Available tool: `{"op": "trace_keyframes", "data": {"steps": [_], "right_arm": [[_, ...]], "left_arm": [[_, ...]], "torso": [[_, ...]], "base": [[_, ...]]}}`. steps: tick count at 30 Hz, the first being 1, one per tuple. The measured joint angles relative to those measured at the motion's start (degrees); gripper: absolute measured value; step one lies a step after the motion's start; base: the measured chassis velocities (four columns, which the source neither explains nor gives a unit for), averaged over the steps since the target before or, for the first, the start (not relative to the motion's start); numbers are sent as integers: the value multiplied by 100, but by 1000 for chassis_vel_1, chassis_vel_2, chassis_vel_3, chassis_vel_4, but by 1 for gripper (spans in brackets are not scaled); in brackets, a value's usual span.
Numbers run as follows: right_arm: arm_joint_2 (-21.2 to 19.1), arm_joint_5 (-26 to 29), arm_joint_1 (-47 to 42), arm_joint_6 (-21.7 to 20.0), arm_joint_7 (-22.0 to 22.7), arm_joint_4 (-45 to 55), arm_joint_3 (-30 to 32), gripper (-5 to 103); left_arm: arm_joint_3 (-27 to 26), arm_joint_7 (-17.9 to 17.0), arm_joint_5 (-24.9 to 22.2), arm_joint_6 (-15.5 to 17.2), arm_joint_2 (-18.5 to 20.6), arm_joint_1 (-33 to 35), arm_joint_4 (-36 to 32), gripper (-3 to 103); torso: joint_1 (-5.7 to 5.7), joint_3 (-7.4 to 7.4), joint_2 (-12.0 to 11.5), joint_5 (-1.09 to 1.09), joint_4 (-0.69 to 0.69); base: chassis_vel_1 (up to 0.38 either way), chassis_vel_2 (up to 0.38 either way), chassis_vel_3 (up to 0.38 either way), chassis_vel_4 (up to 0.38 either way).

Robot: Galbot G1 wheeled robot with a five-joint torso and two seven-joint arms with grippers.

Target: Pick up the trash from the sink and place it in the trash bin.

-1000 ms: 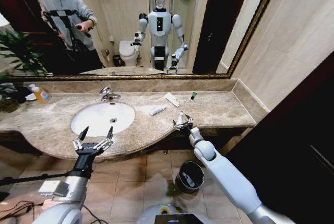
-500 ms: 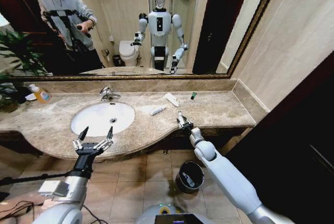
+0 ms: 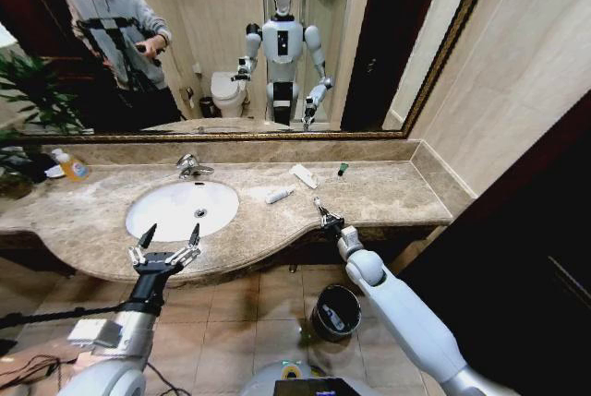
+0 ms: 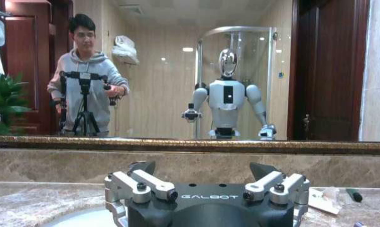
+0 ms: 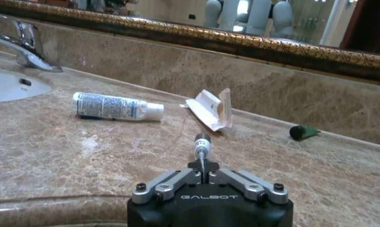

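Note:
The trash lies on the marble counter to the right of the sink (image 3: 152,221): a white tube (image 3: 279,195), a flat white packet (image 3: 303,175) and a small green-capped piece (image 3: 342,169). My right gripper (image 3: 319,206) is shut near the counter's front edge, a short way in front of the tube, and a small thin item sticks out from between its fingers. The right wrist view has the tube (image 5: 114,106), packet (image 5: 210,109) and green piece (image 5: 303,131) beyond the shut gripper (image 5: 202,142). My left gripper (image 3: 172,234) hangs open at the sink's front rim. The trash bin (image 3: 352,299) stands on the floor under my right arm, with a white piece inside.
A chrome faucet (image 3: 191,166) rises behind the basin. An orange-yellow soap bottle (image 3: 72,167) and a plant (image 3: 28,91) stand at the counter's far left. A gold-framed mirror (image 3: 231,45) backs the counter, and a wall closes it on the right.
My right gripper's fingers have closed from open to shut and shifted slightly right. The left arm and the trash on the counter have not moved.

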Motion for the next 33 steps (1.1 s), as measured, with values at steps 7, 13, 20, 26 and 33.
{"op": "trace_keyframes", "data": {"steps": [7,13,20,26,33], "right_arm": [[-180,69,-438,174,-130,518,403,1],[-438,100,-1345,687,-300,1255,906,1],[-369,-41,-2314,1292,-313,1646,1216,1],[40,-512,-3164,1998,-138,1478,1442,1],[276,-865,-3723,2338,-52,1142,1593,1]], "left_arm": [[0,0,0,0,0,0,0,100],[0,0,0,0,0,0,0,100],[0,0,0,0,0,0,0,100],[0,0,0,0,0,0,0,100],[0,0,0,0,0,0,0,100]], "torso": [[0,0,0,0,1],[0,-1,0,0,0],[0,-1,0,0,-1],[0,-1,0,0,0],[0,-1,0,-2,0]], "base": [[0,0,0,0],[0,0,0,0],[0,0,0,0],[0,0,0,0],[0,0,0,0]]}}
